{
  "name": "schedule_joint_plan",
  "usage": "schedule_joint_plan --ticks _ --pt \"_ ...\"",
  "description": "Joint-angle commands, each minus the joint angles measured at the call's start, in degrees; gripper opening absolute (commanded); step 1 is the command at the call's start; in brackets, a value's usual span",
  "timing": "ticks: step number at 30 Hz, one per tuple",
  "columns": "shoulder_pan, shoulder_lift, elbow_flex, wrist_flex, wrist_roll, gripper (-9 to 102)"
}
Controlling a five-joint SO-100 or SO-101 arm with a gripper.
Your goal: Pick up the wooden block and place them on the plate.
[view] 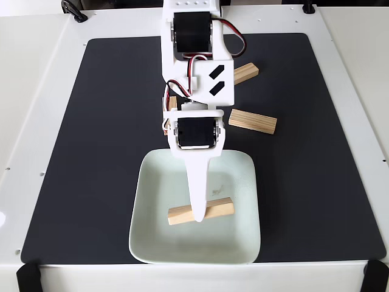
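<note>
You have four small rectangular bars of pale tan wood with straight grain in the fixed view, though one is mostly hidden. The first wooden bar (222,208) shows against the large, glossy, pale mint-white square plate (152,243), running roughly left to right with its right end slightly higher, toward the plate's lower middle. The second bar (252,121) lies on the black rectangular mat (91,152) just right of the arm, above the plate's upper right corner and apart from its rim. The third bar (246,73) sits farther up the mat, tilted, its left end hidden behind the arm. The fourth bar (172,103) shows as a thin sliver at the left edge of the arm, so you cannot judge how it lies.

You have one plate, one mat and one white plastic arm with black servo blocks and red, black and white wires. The mat rests on a white tabletop (36,91).

The white gripper (198,213) points down over the plate, its long finger crossing the bar there and covering the bar's middle. From this angle you cannot tell whether the jaws are spread or pinching that bar.

No readable writing or brand mark shows anywhere.
</note>
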Motion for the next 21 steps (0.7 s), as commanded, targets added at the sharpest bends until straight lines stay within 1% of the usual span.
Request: schedule_joint_plan --ticks 1,11,14,16,21 --pt "-0.44 1.05 -2.64 1.67 0.97 0" --pt "-0.18 1.05 -2.64 2.2 1.49 0" --pt "0.0 1.05 -2.64 2.11 0.88 1" --pt "0.18 1.05 -2.64 2.29 0.88 7" --pt "0.44 1.05 -2.64 2.37 0.88 29"
